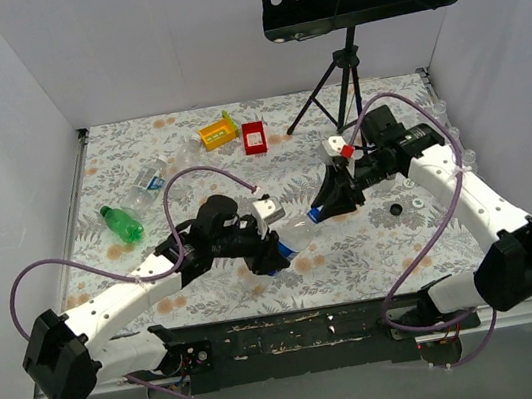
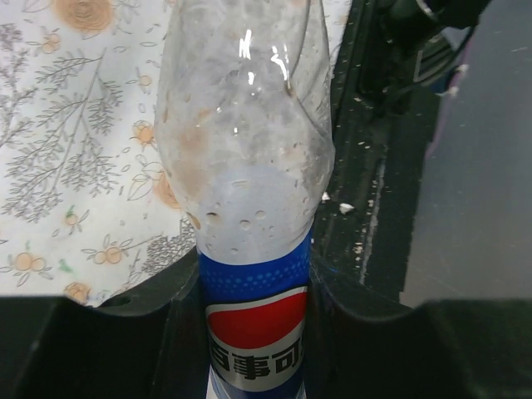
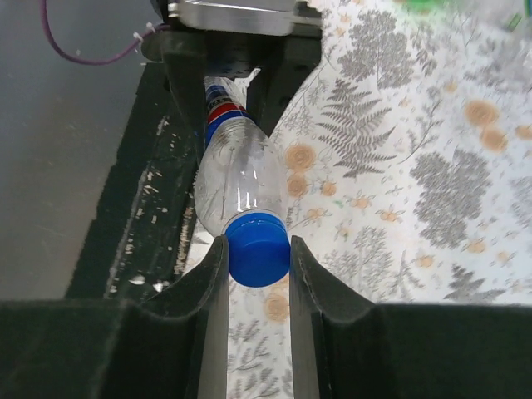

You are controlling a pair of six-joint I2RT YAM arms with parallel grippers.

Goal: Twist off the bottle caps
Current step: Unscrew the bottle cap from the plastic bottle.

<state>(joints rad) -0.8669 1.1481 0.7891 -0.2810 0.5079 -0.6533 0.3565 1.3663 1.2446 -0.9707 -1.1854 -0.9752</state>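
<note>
Detail is poorest at the far left of the table (image 1: 282,172), where clear bottles (image 1: 149,183) lie in a blurred cluster whose number I cannot tell. One green bottle (image 1: 123,223) lies just beside them. Near the back edge stand two boxes, one yellow box (image 1: 218,131) and one red box (image 1: 254,138), their contents too small to make out. Three loose caps, one black cap (image 1: 396,209) and two white caps (image 1: 416,204), rest on the table by the right arm.

One Pepsi bottle (image 2: 245,166) is held tilted between the arms, over the near middle of the table. Its base is hidden behind the left gripper (image 2: 253,287), which is clamped on the labelled part. Only droplets and a brownish smear show inside it. The right gripper (image 3: 258,249) pinches the blue cap (image 3: 258,248) on the neck, one finger touching each side.
</note>
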